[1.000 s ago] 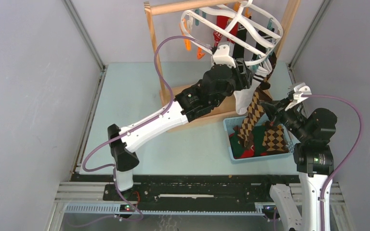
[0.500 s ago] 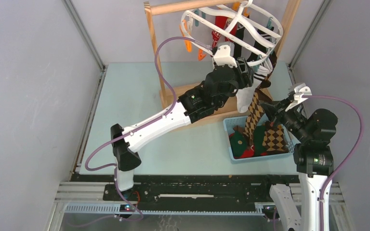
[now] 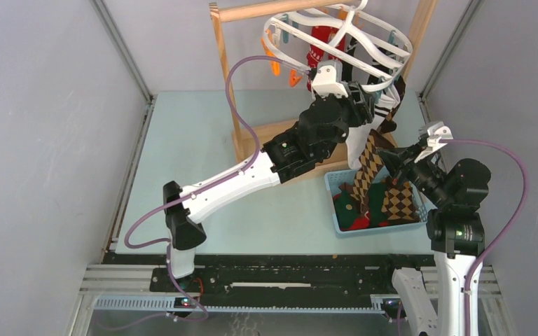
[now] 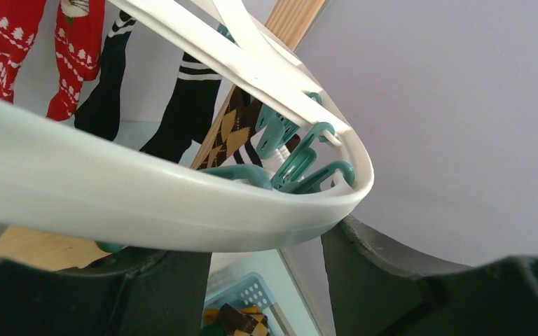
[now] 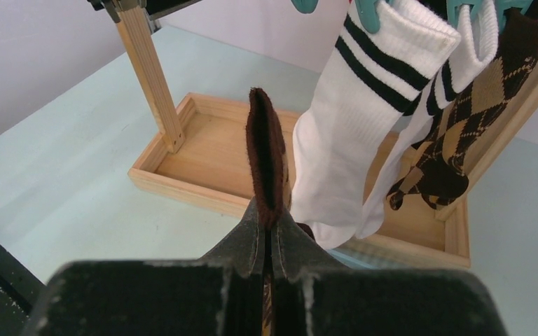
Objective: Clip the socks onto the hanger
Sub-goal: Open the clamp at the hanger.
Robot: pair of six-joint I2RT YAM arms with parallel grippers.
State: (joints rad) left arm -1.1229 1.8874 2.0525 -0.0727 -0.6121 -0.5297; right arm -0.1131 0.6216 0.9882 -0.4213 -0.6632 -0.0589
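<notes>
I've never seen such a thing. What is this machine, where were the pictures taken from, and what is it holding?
These are two robot arms bolted at the near edge of a table, each ending in a two-finger gripper. The wide picture looks down from above; the other two come from a camera on each wrist. On the table stand a wooden rack and a blue basket of loose socks. From the rack hangs a white hanger with clips, with clipped socks already on it. The left gripper, fingers apart, sits just under the hanger's rim. The right gripper is shut on a brown argyle sock.
</notes>
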